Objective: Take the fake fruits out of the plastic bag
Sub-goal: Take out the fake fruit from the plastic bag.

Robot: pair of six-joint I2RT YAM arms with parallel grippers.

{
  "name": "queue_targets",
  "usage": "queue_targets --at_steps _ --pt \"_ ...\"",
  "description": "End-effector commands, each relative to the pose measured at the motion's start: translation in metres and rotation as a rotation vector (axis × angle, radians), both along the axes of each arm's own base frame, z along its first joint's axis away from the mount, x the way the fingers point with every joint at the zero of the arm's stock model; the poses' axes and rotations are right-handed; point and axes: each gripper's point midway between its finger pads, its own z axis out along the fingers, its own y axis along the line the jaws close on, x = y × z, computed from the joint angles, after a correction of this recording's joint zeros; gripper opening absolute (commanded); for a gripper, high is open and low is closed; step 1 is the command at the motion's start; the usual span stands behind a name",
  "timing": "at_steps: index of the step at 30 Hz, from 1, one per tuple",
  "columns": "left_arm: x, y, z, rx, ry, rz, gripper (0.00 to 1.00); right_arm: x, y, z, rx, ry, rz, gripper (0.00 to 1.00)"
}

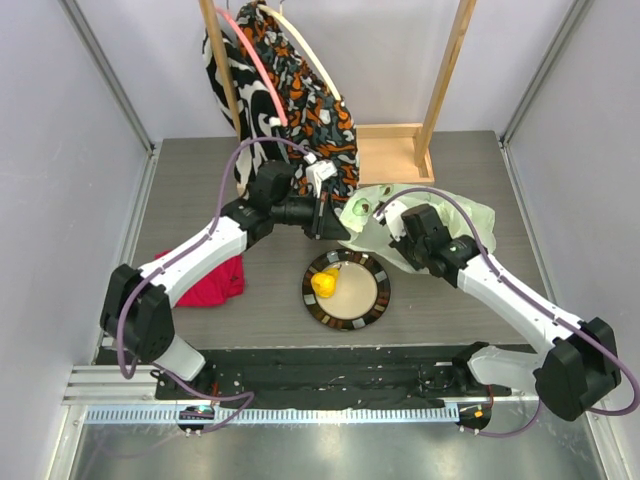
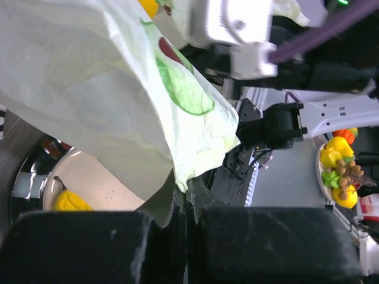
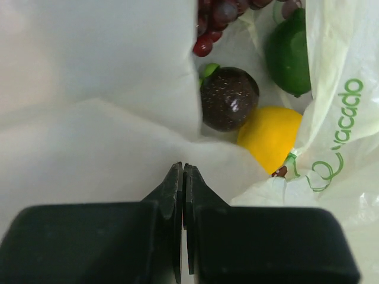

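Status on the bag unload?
Left gripper, right gripper shut on plastic bag. One yellow fruit on plate; grapes, dark fruit, yellow-orange fruit, green fruit inside. Nothing blocking.

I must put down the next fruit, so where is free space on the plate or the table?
The plate is bare right of the yellow fruit. The table is bare behind the red cloth. Around the plastic bag it is crowded.

I list: grey tabletop (image 1: 190, 190) | round plate (image 1: 381, 300), dark patterned rim, mid-tabletop | red cloth (image 1: 215, 282), left of the plate, crumpled | zebra-print cloth bag (image 1: 250, 90) and orange-patterned cloth bag (image 1: 310, 105), hanging together on wooden rack (image 1: 447, 70) at the back.
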Motion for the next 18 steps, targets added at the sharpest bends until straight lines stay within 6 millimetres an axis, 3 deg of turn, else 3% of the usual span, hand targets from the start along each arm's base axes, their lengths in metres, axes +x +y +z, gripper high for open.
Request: queue_targets --at_steps 1,6,7,12,13,14,16,18 --pt "-0.02 0.005 0.042 -0.042 -0.15 -0.08 0.0 0.018 -0.012 0.004 -0.059 -0.079 -0.016 0.01" --pt "-0.021 0.007 0.04 -0.031 -0.142 -0.08 0.0 0.027 -0.013 -0.016 -0.072 -0.062 -0.026 0.03" --pt "-0.021 0.007 0.042 -0.034 -0.14 -0.074 0.0 0.028 -0.011 -0.018 -0.066 -0.054 -0.023 0.12" --pt "-0.018 0.003 0.04 -0.037 -0.126 -0.071 0.0 0.036 -0.011 -0.024 -0.065 -0.057 -0.037 0.26" --pt "-0.017 0.002 0.04 -0.038 -0.126 -0.074 0.0 0.039 -0.01 -0.026 -0.06 -0.055 -0.039 0.3" --pt "-0.017 0.001 0.037 -0.034 -0.119 -0.075 0.0 0.04 -0.011 -0.028 -0.058 -0.043 -0.039 0.45" --pt "-0.017 0.0 0.035 -0.033 -0.115 -0.076 0.0 0.049 -0.015 -0.034 -0.071 -0.034 -0.053 0.64" --pt "-0.017 -0.001 0.035 -0.033 -0.115 -0.08 0.0 0.057 -0.02 -0.035 -0.079 -0.028 -0.072 0.73"
